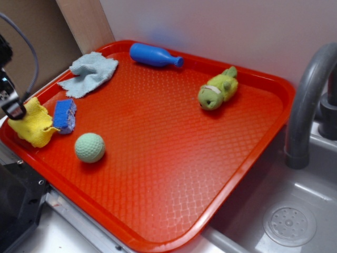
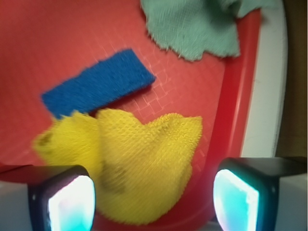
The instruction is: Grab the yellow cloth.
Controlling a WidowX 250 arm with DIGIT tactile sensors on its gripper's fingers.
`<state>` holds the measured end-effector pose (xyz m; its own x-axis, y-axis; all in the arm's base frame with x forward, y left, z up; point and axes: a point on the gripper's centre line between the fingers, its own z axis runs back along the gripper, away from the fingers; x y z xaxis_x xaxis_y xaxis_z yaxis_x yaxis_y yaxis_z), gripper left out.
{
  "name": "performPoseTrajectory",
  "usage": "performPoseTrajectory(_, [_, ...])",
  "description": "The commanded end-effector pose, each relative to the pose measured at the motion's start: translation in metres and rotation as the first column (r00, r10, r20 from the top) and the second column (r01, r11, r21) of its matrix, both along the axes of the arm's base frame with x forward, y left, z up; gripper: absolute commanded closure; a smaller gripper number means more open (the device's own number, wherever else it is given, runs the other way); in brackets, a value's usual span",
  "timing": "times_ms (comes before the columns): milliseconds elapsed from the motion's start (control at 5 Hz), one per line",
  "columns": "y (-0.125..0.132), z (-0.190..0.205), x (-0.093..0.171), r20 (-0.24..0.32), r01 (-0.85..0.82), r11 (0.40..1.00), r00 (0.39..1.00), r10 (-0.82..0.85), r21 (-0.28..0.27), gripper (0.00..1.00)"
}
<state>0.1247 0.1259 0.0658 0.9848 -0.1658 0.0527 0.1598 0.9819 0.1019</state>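
Two spread pads point(image 2: 72, 204) astride yellow cloth point(image 2: 139, 163)

Your exterior view looks down from high at one side, far enough to take in the whole red tray point(image 1: 158, 158) and part of a sink point(image 1: 295, 211). Your wrist view hangs close above one tray corner — both share the yellow cloth point(image 2: 130, 163), blue sponge point(image 2: 96, 84) and pale cloth point(image 2: 192, 26).

White wall point(image 1: 221, 26), steel sink point(image 1: 295, 211) (grey faucet point(image 1: 308, 100)).
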Motion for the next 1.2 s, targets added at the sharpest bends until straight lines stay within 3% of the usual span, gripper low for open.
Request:
performPoseTrajectory(0, [-0.0079, 0.008, 0.0064, 0.034, 0.011, 1.0, 0.999, -0.012, 0.021, 1.0])
performPoseTrajectory(1000, [-0.0076, 0.0063, 0.0085, 0.018, 0.006, 1.0, 1.0, -0.006, 0.002, 1.0])
